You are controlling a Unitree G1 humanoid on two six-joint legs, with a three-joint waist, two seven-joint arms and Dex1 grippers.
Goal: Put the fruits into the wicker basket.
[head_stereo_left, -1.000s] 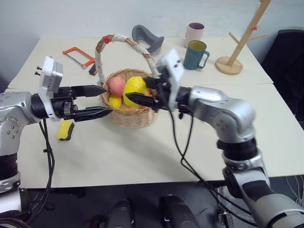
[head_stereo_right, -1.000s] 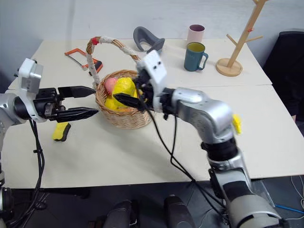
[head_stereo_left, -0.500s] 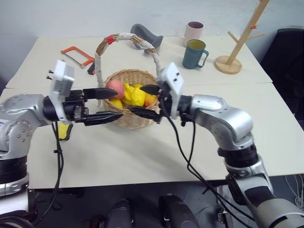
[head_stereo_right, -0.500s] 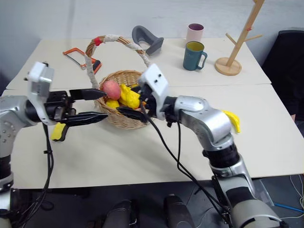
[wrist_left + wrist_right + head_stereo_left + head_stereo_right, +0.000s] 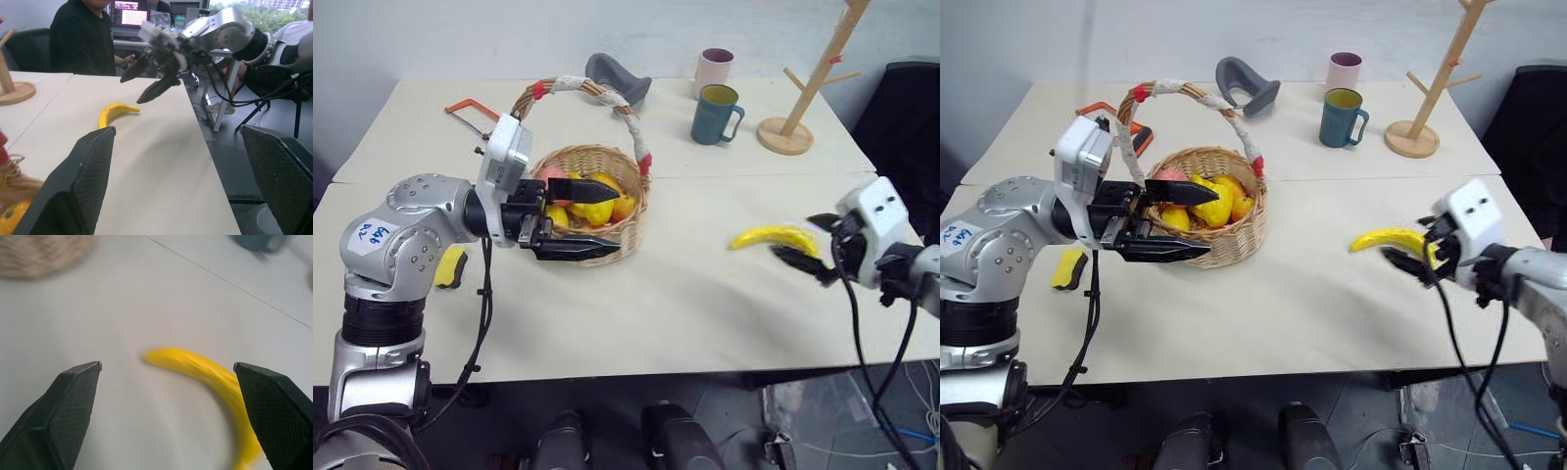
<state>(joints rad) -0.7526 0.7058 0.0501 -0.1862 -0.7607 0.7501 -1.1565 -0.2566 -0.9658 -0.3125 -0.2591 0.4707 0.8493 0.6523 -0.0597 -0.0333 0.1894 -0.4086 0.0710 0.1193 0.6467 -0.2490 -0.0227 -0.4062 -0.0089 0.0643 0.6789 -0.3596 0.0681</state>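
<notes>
While the right gripper hangs spread:
banana: on the table just ahead of its fingertips, long axis roughly in line with them
left gripper: spread, empty, at the wicker basket
nearer arm: right

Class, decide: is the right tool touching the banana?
Apart. The right wrist view shows the banana lying on the table between the right tool's open fingers, bare tabletop around it.

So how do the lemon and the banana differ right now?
The lemon is rounded and bumpy; the banana is long, curved and smooth. The lemon sits inside the wicker basket among other fruits; the banana lies alone on the table, just in front of the open right gripper. Both are yellow.
</notes>
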